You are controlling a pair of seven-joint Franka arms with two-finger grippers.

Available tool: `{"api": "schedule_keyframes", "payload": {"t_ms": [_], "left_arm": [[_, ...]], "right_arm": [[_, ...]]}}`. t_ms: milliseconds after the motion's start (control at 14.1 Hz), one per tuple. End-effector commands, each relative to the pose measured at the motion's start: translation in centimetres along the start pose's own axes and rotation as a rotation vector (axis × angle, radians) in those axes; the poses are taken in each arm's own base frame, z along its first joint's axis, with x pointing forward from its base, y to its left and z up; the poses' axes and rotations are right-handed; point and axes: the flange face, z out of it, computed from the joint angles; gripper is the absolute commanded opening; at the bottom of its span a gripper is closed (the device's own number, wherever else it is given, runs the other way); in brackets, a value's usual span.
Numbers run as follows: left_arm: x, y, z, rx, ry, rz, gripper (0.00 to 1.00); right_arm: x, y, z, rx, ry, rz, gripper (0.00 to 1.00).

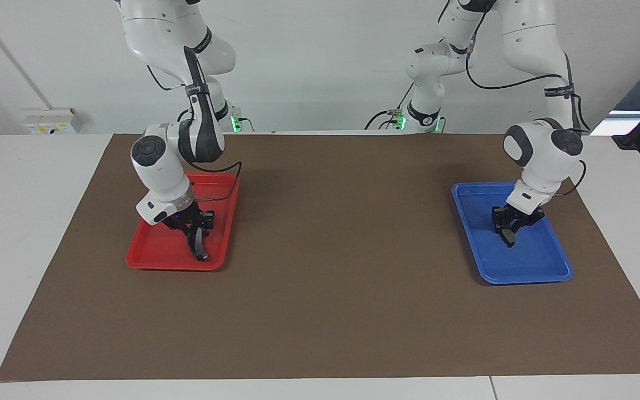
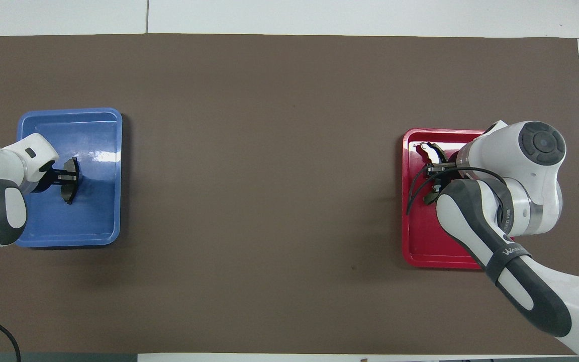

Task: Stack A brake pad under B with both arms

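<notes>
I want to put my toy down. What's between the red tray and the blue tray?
Only bare brown mat between the red tray and blue tray, plain in the overhead view.

Glossy plastic blue tray (image 2: 103, 151), matt brown mat (image 2: 269, 151)

I see both arms bent down, wrists low; left gripper (image 1: 509, 233) and right gripper (image 1: 196, 236) each have fingers about half open.
</notes>
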Motion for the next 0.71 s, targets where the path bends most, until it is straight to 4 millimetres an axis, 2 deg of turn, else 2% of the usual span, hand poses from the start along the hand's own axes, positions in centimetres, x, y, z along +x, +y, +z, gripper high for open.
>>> {"api": "schedule_keyframes", "payload": {"t_ms": [0,142,284,355,496,567,638], "left_arm": [[0.1,-0.4,-3.3,0.027,0.041,0.003,0.09],[0.7,0.2,-6.4,0.024,0.019,0.01,0.09],[1.2,2.3,-9.1,0.018,-0.001,0.029,0.09],[1.3,4.2,-10.1,0.015,-0.005,0.005,0.09],[1.7,8.9,-11.0,0.007,-0.025,-0.05,0.08],[2.3,11.9,-11.6,0.003,-0.029,-0.07,0.08],[2.5,14.9,-11.9,0.0,-0.037,-0.085,0.06]], "right_arm": [[-0.2,0.3,0.0,0.009,0.01,-0.015,0.58],[-0.3,0.4,0.1,0.009,0.007,-0.013,0.51],[-0.4,0.5,0.1,0.009,0.007,-0.013,0.43],[-0.4,0.5,0.0,0.009,0.008,-0.012,0.37],[-0.4,0.5,0.1,0.007,0.004,-0.013,0.17],[-0.2,0.6,-0.2,0.007,-0.003,-0.013,0.1],[0.1,0.7,-0.8,0.007,-0.003,-0.012,0.08]]}}
